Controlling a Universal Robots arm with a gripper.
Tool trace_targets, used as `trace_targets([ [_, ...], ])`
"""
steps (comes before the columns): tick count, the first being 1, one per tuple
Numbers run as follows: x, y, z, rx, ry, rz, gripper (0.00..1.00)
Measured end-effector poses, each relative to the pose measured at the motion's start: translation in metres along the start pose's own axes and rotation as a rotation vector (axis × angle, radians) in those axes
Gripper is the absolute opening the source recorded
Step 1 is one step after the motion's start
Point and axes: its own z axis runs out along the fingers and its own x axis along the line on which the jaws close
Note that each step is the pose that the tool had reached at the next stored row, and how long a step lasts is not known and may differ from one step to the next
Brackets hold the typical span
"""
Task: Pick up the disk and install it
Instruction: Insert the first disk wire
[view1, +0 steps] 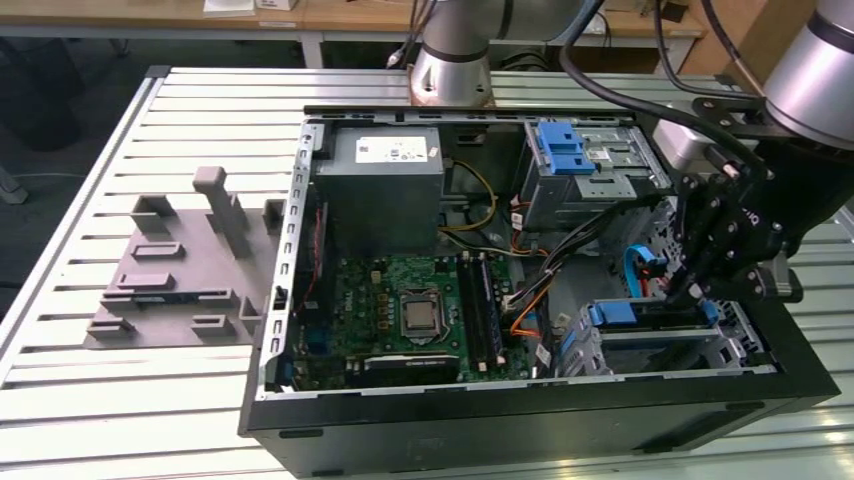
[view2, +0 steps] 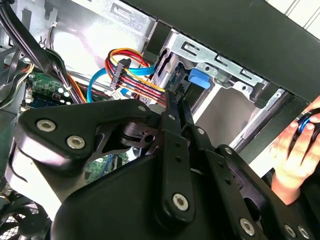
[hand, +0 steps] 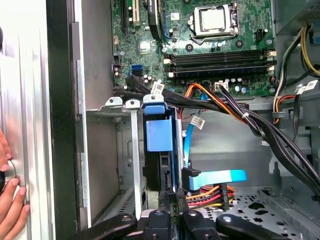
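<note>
The computer case (view1: 534, 420) lies on its side on the slatted metal surface (view1: 200, 90) with its side panel off, so the motherboard (view1: 400, 310) and the drive bays face upward and the arm can come at them from above. The grey power-supply box (view1: 387, 190) sits at the case's far edge, by the arm's base. A grey moulded fixture (view1: 174, 270) rests on the surface beside the case, toward the exterior view's left.

The disk (hand: 159, 145) is standing on edge in the drive cage (hand: 125, 150) at the case's near corner on the exterior view's right, its blue carrier frame uppermost; judging by how deep it sits between the cage walls, it is at least partly slid home. The bundle of red, yellow and orange cables (hand: 210, 192) and the flat blue data cable (hand: 220, 176) lie just beside the cage, apparently not yet joined to the disk, though that is hard to confirm.

The claw (hand: 172, 200) is down inside the case at the cage, its fingers drawn close together and narrow, the tips right at the disk's edge; they seem to pinch or press the blue frame, but whether they truly grip it I cannot tell

A person's hands are over the metal surface beside the case
</note>
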Motion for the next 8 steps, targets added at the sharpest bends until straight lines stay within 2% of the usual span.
trace_targets([
  [8, -0.0003, -0.0003, 0.0037, -0.0084, 0.0006, -0.001, 0.16],
])
